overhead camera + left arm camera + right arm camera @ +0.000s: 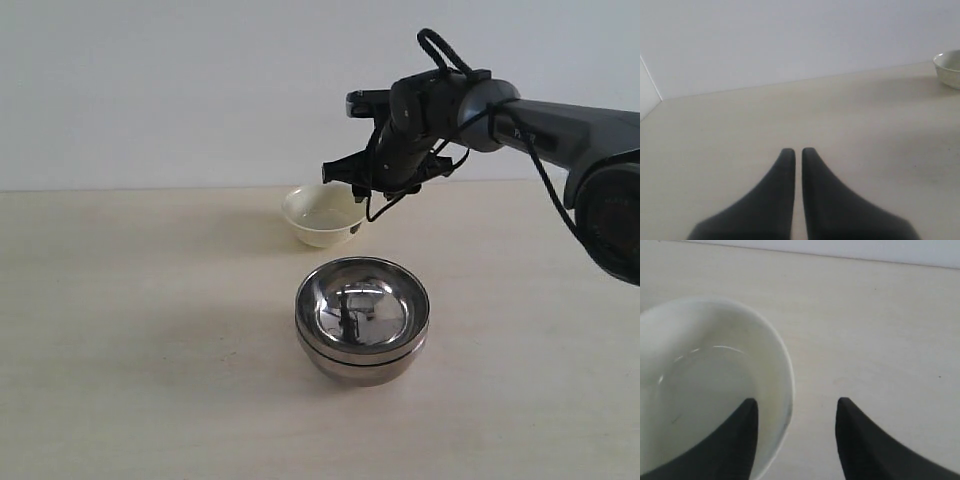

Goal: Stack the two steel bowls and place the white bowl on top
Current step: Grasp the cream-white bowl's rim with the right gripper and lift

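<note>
The first part of the task is judged to be done: the two steel bowls [362,322] are seen nested one inside the other, standing upright about the middle of the bench [120,340], with a dark seam between their rims. What is left is the white bowl [324,215], which is found upright and on its own on the bench, behind the stack and close to the far edge, well apart from the steel rims; it is not yet lifted. The right gripper [350,185] is held just above the side of the bowl's rim that lies toward the right edge of the bench. In the right wrist view its jaws are about half open, one finger being placed over the inside of the bowl and the other outside it, so that the wall is straddled; whether the rim is touched cannot be told. The left gripper [797,152] is shown well above bare bench, its jaws pressed almost together with only a thin slit between them and nothing held. The closing on the rim, the lift and the setting down in the top steel bowl are judged to be outstanding.
</note>
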